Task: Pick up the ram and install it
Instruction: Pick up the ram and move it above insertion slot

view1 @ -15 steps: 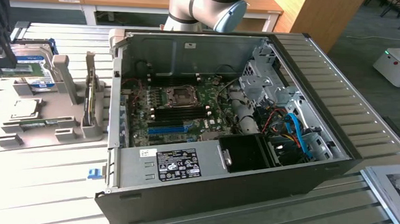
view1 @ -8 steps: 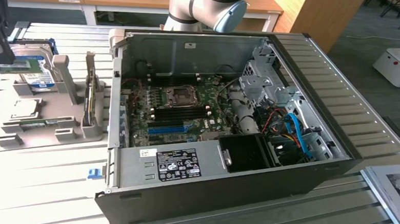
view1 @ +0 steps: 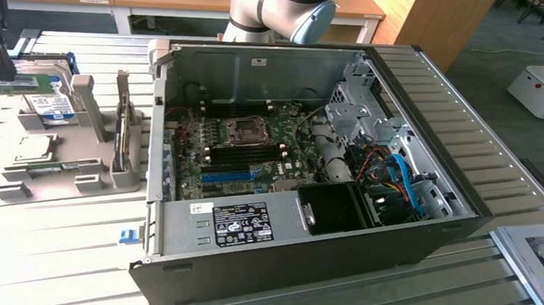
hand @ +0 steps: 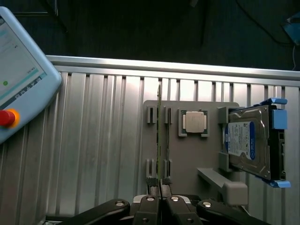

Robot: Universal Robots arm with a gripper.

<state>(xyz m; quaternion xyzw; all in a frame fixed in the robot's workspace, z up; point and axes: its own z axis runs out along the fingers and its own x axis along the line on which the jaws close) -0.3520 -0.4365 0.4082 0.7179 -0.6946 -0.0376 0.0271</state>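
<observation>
At the exterior view's far left, the tool (hand: 159, 186) is clamped on the ram (view1: 19, 82), holding the green stick clear above a grey parts tray (view1: 93, 185) on the slatted metal surface (view1: 62, 253). From the wrist, the ram (hand: 159, 136) appears edge-on, a thin line running out from the pinched fingertips (hand: 151, 180) over the tray's paired clips.

The tray carries a blue-labelled hard drive (view1: 51, 107) propped in its bracket and a square silver processor (view1: 30, 147) in a shallow recess. A green strip (view1: 61, 168) sits in a slot beside them; whether it is a second stick cannot be told.

To the exterior view's right, an open computer case (view1: 436, 224) lies on its side. It holds a motherboard (view1: 192, 164) with a processor socket (view1: 247, 129), black memory slots (view1: 244, 151), blue cables (view1: 406, 184) and a labelled power supply (view1: 240, 224).

Done well, this carry likely calls for a firm, square grip, the stick's long edge kept parallel to those black slots and lifted clear of the case wall (view1: 157, 118), since a thin board twists easily under uneven pressure.
</observation>
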